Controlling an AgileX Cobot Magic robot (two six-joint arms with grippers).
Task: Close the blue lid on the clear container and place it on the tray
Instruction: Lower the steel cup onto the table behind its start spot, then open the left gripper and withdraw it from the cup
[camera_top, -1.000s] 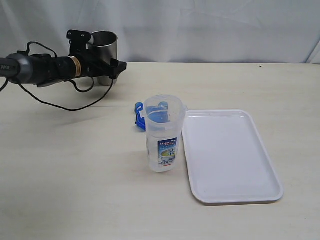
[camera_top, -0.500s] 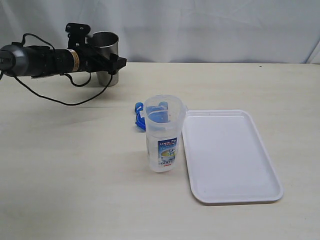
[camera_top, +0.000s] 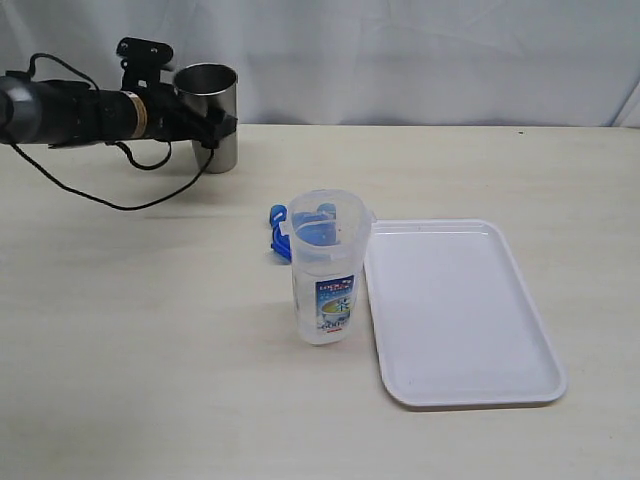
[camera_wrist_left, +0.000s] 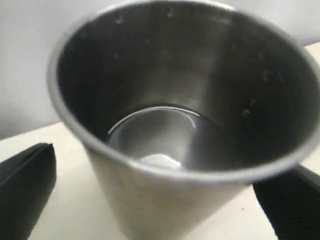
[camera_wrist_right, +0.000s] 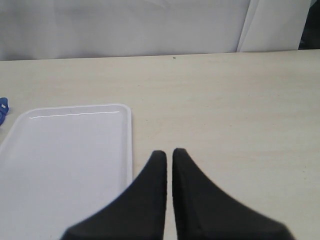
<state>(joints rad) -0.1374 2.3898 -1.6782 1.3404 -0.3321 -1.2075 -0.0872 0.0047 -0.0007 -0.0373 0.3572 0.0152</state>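
Note:
The clear container stands upright and uncovered mid-table, its blue-and-yellow label facing the camera. It touches the left edge of the white tray, which also shows in the right wrist view. The blue lid lies on the table just behind the container, partly hidden by it; a sliver of the lid shows in the right wrist view. My left gripper is far from them at the back left, open, with one finger on each side of a steel cup. My right gripper is shut and empty, off the tray's corner.
The tapered steel cup stands at the back left near the white backdrop, filling the left wrist view, with gaps between it and both fingers. The left arm's black cable droops above the table.
My left arm has swung back toward the left and risen a little, so its fingers now sit around the steel cup. Container, lid and tray have not moved.

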